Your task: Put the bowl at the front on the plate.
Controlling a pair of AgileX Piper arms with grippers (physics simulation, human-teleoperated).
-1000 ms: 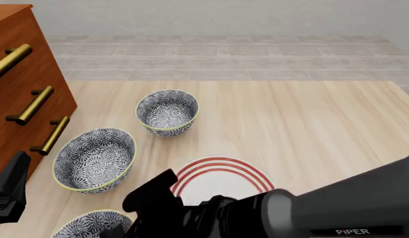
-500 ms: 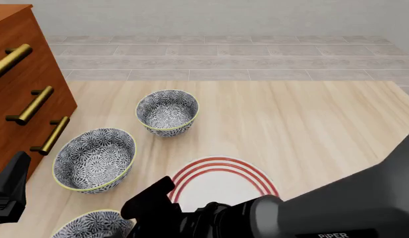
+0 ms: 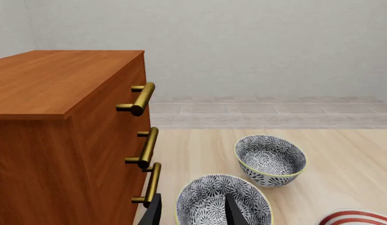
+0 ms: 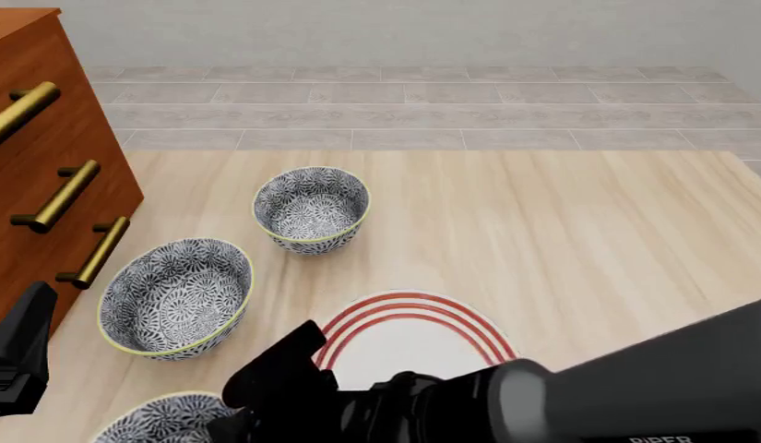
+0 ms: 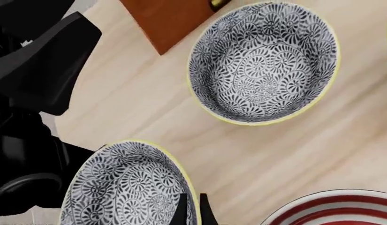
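Note:
The bowl (image 5: 121, 187) at the front has a black-and-white floral pattern and sits near the table's front left edge; only its far part shows in the front view (image 4: 159, 417). My right gripper (image 5: 192, 212) reaches in over the plate (image 4: 411, 328) and its two fingers are pinched on the bowl's right rim, one inside and one outside. The white plate with red rings lies just right of the bowl, half hidden under my right arm (image 4: 541, 397). My left gripper (image 3: 193, 213) is open and hangs at the far left by the dresser, holding nothing.
Two alike bowls stand behind: a middle one (image 4: 177, 295) and a back one (image 4: 311, 208). A wooden dresser (image 4: 41, 166) with brass handles (image 4: 58, 196) lines the left side. The left arm (image 5: 37, 79) sits close beside the front bowl.
My right arm has sunk a little and eased left, and its fingers now sit on the front bowl's rim. The bowl has barely shifted. The left arm has stayed still.

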